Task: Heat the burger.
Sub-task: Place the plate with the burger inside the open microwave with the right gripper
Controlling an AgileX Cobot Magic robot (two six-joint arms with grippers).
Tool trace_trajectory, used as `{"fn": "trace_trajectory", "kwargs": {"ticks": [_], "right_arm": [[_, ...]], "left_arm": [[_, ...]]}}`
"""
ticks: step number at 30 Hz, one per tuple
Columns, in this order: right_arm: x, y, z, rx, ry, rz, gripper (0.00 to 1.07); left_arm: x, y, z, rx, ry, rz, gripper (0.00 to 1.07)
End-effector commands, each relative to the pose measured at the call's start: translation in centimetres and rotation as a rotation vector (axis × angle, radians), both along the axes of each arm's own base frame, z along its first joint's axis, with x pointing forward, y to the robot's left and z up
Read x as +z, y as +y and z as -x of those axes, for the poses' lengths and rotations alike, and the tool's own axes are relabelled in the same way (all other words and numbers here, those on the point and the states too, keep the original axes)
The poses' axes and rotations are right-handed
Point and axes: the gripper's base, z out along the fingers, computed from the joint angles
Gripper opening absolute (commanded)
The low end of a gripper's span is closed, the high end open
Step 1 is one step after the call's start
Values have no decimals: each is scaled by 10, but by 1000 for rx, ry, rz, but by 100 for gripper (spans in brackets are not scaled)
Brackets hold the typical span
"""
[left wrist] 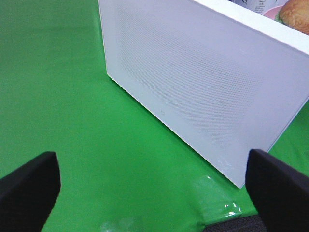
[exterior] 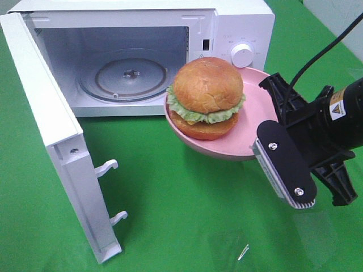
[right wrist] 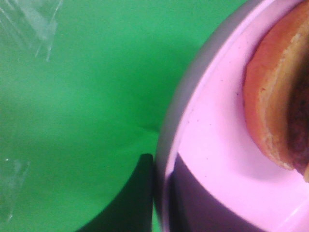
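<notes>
Exterior high view: the microwave (exterior: 227, 22) stands at the back of the green cloth (exterior: 187, 226) with its door (exterior: 51, 141) swung fully open toward the left side of the scene. The cavity is exposed, and the glass turntable (exterior: 122, 79) lies flat on its floor. The control dial (exterior: 242, 55) sits on the panel to the right of the cavity. The burger (exterior: 207, 96) rests on the pink plate (exterior: 258, 113), outside the oven and just in front of the lower right corner of the opening. Its green lettuce layer shows between the two buns, and the bottom bun is in contact with the plate surface. The right gripper (exterior: 262, 139) is clamped shut on the near right rim of the pink plate, with one finger above the rim and one below. The right wrist view confirms this: the rim passes between the dark fingers. The plate appears lifted clear of the cloth. Left wrist view: the left gripper (left wrist: 152, 193) is spread wide with nothing between its fingers (left wrist: 29, 186), and it faces the outer face of the open door.
</notes>
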Motion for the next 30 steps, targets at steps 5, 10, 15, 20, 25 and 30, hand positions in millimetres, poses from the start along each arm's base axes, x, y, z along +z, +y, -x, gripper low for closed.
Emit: {"fn": "trace_trajectory", "kwargs": {"ticks": [5,10,15,20,25,30], "right_arm": [[4,16,-6,33,-73,-65,0],[-4,26,-14,41,-59,-63,0],[-3,46,-22,77,-59,-69,0],[-6,59,-32,92,-54,-67,0],[-3,72,-39,109,-69,-79,0],[-2,84,-44,130,-78,-87,0]], "left_arm": [[0,0,2,-3,-25,1,98],[0,0,2,-3,-25,1,98],[0,0,2,-3,-25,1,98],[0,0,2,-3,-25,1,98],[0,0,2,-3,-25,1,98],[0,0,2,-3,-25,1,98]]}}
